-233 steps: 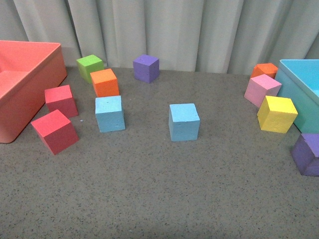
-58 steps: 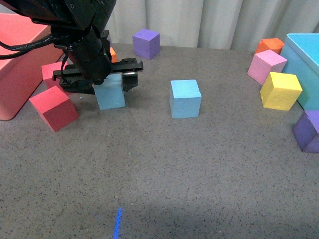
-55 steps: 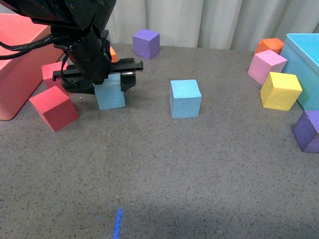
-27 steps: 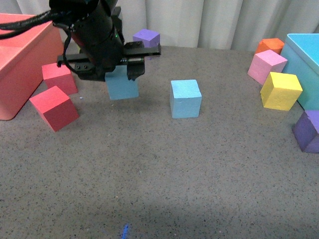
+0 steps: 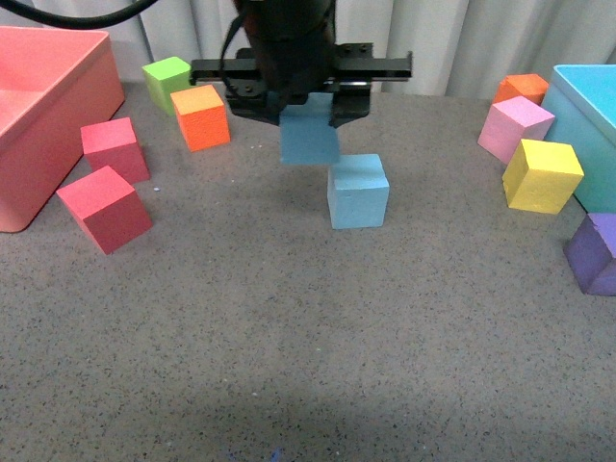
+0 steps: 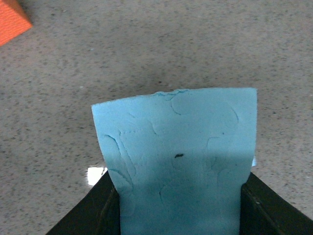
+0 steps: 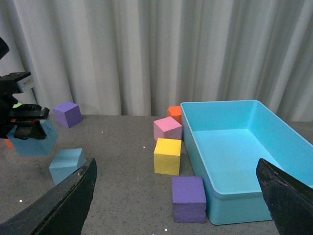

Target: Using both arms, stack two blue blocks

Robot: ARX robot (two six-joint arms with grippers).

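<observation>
My left gripper is shut on a light blue block and holds it in the air, just up and left of the second blue block, which rests on the table. In the left wrist view the held block fills the space between my jaws, both pressed against its sides. In the right wrist view the held block and the resting one show at the far left. My right gripper is open and empty, high above the table and far from both blocks; it is out of the front view.
Two red cubes, an orange cube, a green cube and a red bin lie at the left. Pink, yellow, orange and purple cubes stand by the turquoise bin at the right.
My left gripper has lifted the blue block off the table and carried it to the right, close to the second blue block. The orange and green cubes are uncovered again.
</observation>
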